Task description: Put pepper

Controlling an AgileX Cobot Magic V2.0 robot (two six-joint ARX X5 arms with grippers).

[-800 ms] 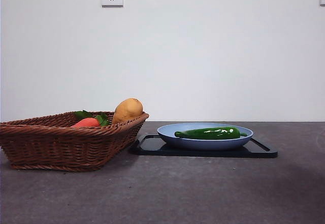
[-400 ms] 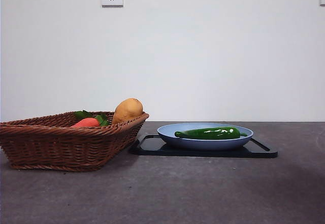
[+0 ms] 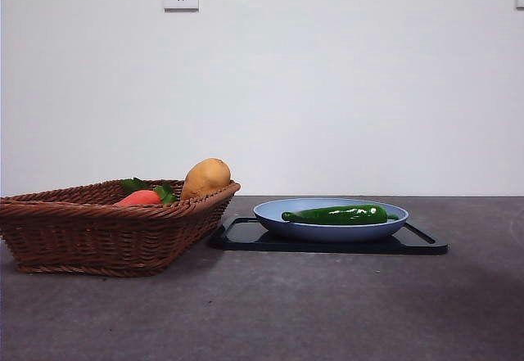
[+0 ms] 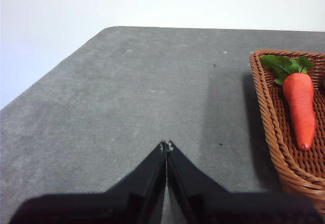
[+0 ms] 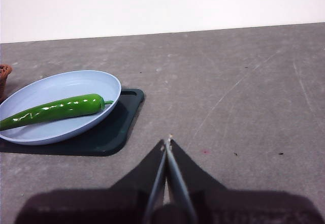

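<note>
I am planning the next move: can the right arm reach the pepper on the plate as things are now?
Probably yes. The pepper lies uncovered on the blue plate, with only bare table between it and the right gripper, whose jaws are shut and must open first.

Pepper [image 5: 53,109] tip beyond frame edge

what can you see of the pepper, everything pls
The pepper is long, slim, glossy dark green, with bright highlights on its skin, a tapered tip at one end and a short green stem at the other. It looks whole and smooth. It lies flat on its side in the pale blue plate, which sits on a black tray. Nothing else touches it; neither gripper is near.
</note>
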